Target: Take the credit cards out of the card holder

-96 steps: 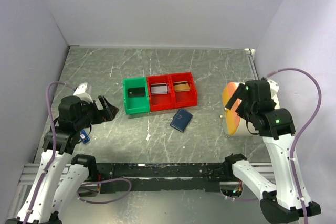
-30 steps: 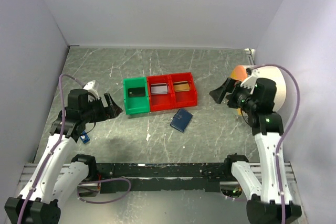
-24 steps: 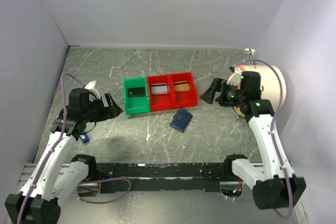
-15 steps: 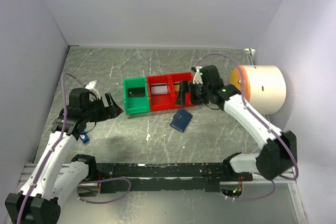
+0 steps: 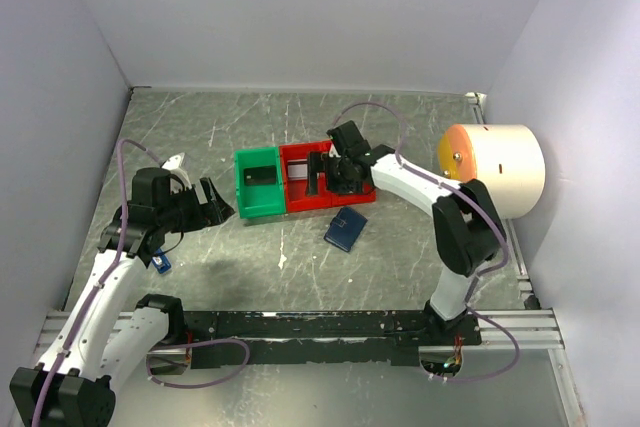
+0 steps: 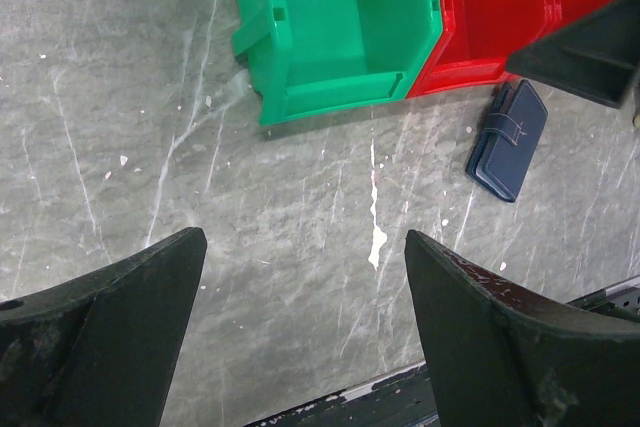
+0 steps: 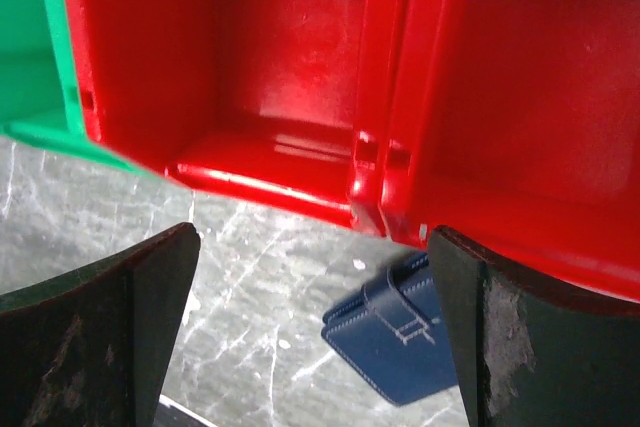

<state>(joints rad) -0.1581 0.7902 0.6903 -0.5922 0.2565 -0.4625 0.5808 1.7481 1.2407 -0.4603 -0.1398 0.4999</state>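
Right pincer (image 7: 315, 332) hangs released over the red bins (image 7: 290, 77); left pincer (image 6: 305, 317) released; card holder (image 6: 508, 140) closed

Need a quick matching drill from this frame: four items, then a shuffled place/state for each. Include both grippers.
Items:
1. card holder
2. green bin
3. right gripper
4. left gripper

Place/state:
A. open, above the red bins
B. left end of the bin row
C. folded shut, flat on the table just in front of the red bins
D. open, over the table to the left of the bin row

Pairs: 1-C, 2-B, 3-A, 4-D
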